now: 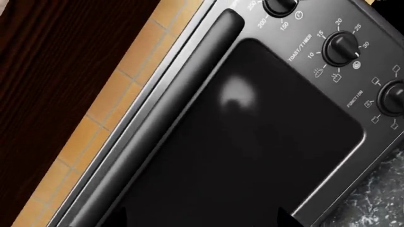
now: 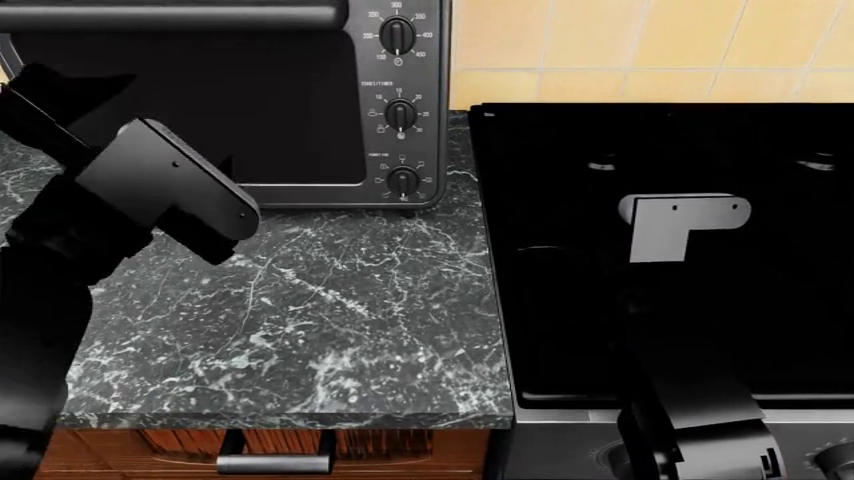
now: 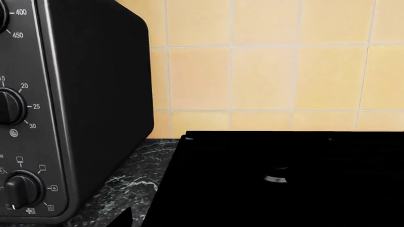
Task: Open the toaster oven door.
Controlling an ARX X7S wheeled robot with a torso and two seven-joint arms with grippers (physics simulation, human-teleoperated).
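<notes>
A kitchen: marble countertop point(image 2: 307, 320), yellow tiled wall point(image 3: 265, 66), black stove point(image 2: 667, 260) and toaster oven point(image 2: 400, 100).

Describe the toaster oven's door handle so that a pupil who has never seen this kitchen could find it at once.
Start at the black marble countertop, left of the black stove. At its back stands the grey toaster oven, with the dark glass toaster oven door filling its front. The handle is the long dark bar along the door's top edge, unlike the three round dials stacked at the right.
</notes>
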